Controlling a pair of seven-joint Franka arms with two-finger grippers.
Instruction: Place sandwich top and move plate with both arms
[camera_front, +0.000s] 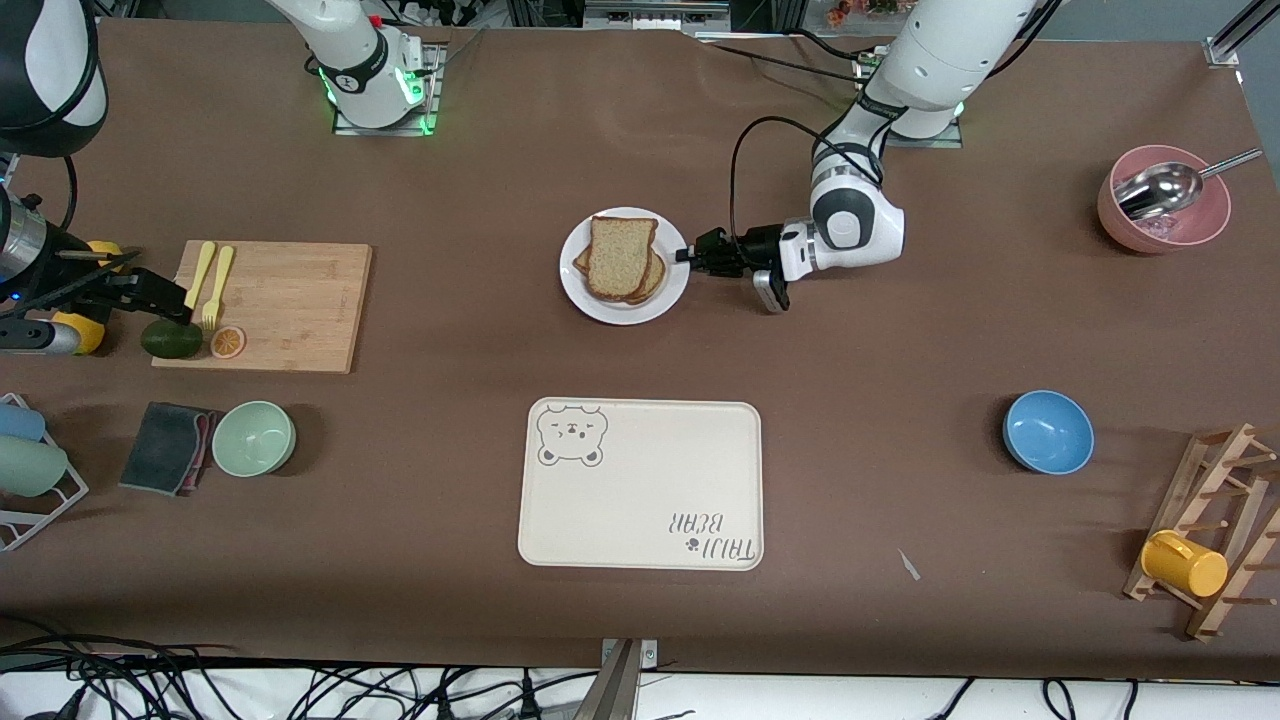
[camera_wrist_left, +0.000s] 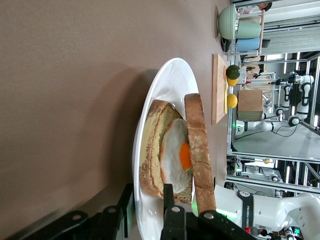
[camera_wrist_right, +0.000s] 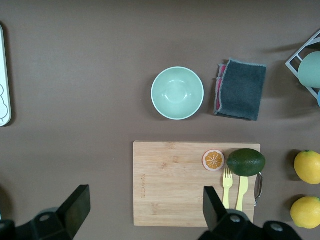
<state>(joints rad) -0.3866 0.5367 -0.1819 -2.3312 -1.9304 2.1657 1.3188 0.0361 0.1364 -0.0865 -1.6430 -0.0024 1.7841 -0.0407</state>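
The right gripper (camera_front: 150, 292) hangs at the right arm's end of the table, over the edge of the wooden cutting board (camera_front: 265, 306), and its fingers (camera_wrist_right: 75, 207) are spread wide with nothing between them. In the right wrist view, the avocado (camera_wrist_right: 246, 162), an orange slice (camera_wrist_right: 213, 160), a yellow fork and a yellow knife (camera_wrist_right: 235, 192) lie on this board, a mint bowl (camera_wrist_right: 177, 93) and a grey cloth (camera_wrist_right: 240, 89) are near it, and two lemons (camera_wrist_right: 306, 167) are beside the board. In the middle of the table, the plate (camera_front: 624, 301) stands, farther from the front camera than the cream bear tray (camera_front: 641, 484). The sandwich top (camera_front: 619, 255) lies on the stack on this plate, covering the egg slice (camera_wrist_left: 176, 150). Its long axis runs toward and away from the front camera, a little tilted. Which end is the domed one, I cannot tell. In the left wrist view it is seen from its edge, as a band of crust (camera_wrist_left: 199, 150) above the egg. The left gripper (camera_front: 690, 255) is at the plate's rim on the side of the left arm's end. Its fingers (camera_wrist_left: 170, 210) are narrow there, one above the rim and one under it, but whether they really press on the rim I cannot tell. Toward the left arm's end are a blue bowl (camera_front: 1048, 431) and a pink bowl (camera_front: 1163, 198) with a metal scoop (camera_front: 1165, 188).
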